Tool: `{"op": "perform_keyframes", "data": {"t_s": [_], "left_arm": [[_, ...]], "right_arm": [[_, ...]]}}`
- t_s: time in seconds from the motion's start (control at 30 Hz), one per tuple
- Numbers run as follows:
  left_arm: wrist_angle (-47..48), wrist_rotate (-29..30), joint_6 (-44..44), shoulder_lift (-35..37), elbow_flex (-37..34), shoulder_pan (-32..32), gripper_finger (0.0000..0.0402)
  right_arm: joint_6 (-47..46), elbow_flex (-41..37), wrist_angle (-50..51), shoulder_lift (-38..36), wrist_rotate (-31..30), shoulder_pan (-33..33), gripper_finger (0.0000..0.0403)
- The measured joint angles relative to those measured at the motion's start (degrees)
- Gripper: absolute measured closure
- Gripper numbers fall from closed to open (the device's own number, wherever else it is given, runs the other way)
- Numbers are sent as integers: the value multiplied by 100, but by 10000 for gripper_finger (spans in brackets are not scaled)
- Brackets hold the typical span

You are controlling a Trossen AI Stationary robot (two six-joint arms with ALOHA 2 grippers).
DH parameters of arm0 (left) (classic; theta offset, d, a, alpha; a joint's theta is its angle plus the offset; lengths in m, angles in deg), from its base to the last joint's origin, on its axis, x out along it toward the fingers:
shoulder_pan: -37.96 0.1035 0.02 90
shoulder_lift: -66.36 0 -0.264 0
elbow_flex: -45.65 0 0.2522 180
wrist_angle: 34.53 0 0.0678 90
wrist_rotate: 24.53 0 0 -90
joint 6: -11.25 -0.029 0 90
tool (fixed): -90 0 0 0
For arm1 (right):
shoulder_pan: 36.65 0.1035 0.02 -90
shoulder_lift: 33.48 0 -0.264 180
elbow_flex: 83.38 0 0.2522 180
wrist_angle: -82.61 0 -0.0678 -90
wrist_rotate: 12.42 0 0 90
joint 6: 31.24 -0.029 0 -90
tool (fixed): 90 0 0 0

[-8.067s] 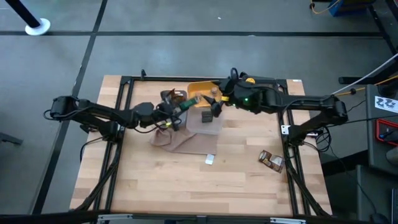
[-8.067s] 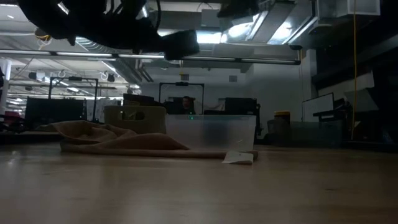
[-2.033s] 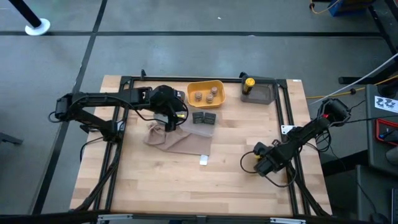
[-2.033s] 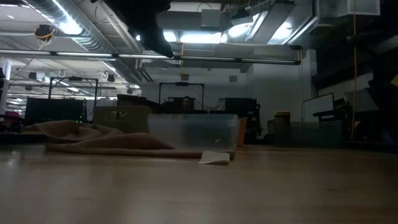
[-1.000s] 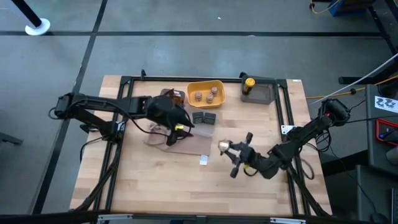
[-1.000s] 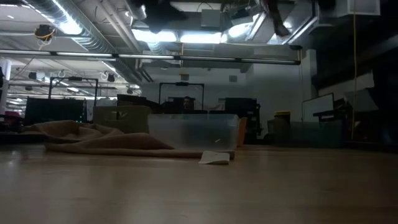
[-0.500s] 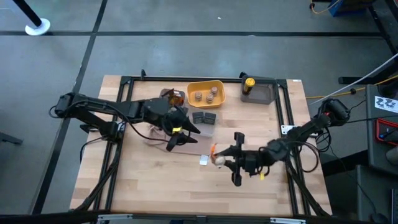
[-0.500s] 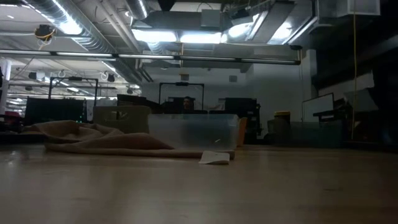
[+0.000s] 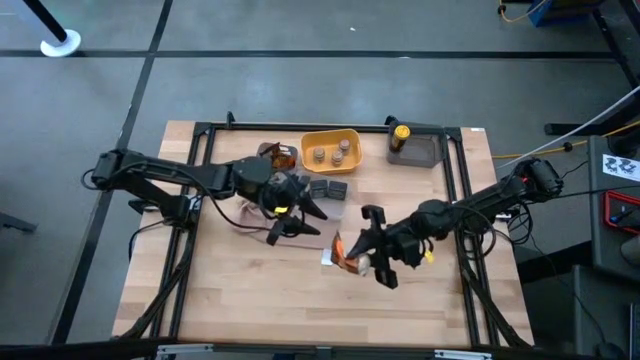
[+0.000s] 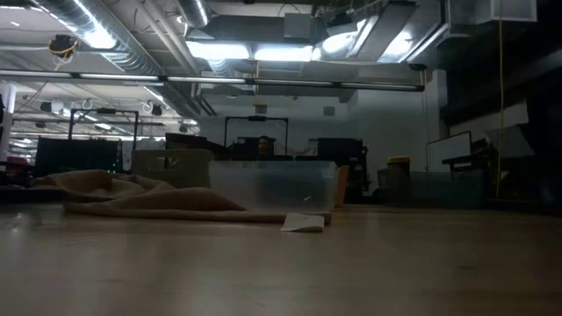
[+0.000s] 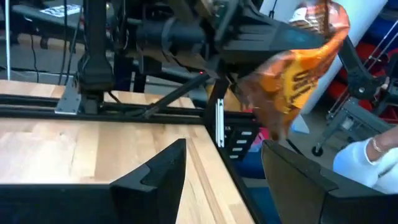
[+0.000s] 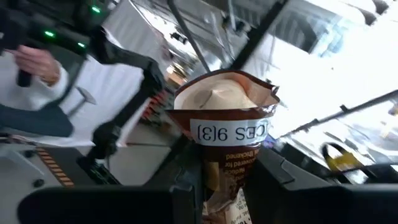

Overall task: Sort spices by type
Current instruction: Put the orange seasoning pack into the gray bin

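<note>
My right gripper [image 9: 358, 252] is shut on a brown and orange foil spice packet [image 9: 344, 252] above the middle of the table. The same packet [image 12: 225, 134], with a white label, shows in the right wrist view. My left gripper [image 9: 308, 220] stands open a little to the packet's left, over the beige cloth [image 9: 262, 222]; the packet [image 11: 292, 68] is ahead of its fingers. Tan jars sit in the yellow tray [image 9: 352, 138]. Dark boxes [image 9: 328, 189] sit in a clear tray. The yellow-capped bottle [image 9: 400, 132] is at the grey tray [image 9: 420, 152]. My right gripper pinches the packet's lower part [image 12: 221, 186] between its two fingers [image 12: 186, 196]. The fingers slant upward from the table's right side. The packet stands up beyond the fingertips, lifted clear of the table, its wide, pale-bottomed end [image 12: 224, 93] farthest from the gripper.
Another brown packet [image 9: 278, 153] lies left of the yellow tray. A small white slip [image 9: 327, 259] lies on the wood below the held packet and also shows in the low view [image 10: 304, 222]. A person's hand [image 11: 367, 155] shows beyond the table's right edge.
My right gripper has carried the packet a little toward the table's left, toward my left gripper, rising, rolling and tipping upward as it went. My left gripper has tipped up toward level and shifted slightly toward the table's right.
</note>
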Motion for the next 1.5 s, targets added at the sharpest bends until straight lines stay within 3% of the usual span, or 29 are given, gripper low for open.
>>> {"op": "perform_keyframes", "data": {"t_s": [0.13, 0.6, 0.9, 1.33, 1.5], "left_arm": [[-389, 0, 18, -103, 0, -17, 208], [-1890, -367, 323, -817, -2, -259, 208], [-1729, -597, 507, -805, -2, -313, 208], [-1309, -1452, 619, -803, -2, -341, 208], [-1318, -1447, 594, -803, -2, -341, 208]], "right_arm": [[43, 0, -125, 0, 337, -82, 320], [505, 0, -120, -2, 211, -69, 320], [589, -1, 98, -2, 175, -67, 320], [579, -2, 629, -2, 173, -64, 320], [578, -2, 707, -2, 173, -63, 320]]}}
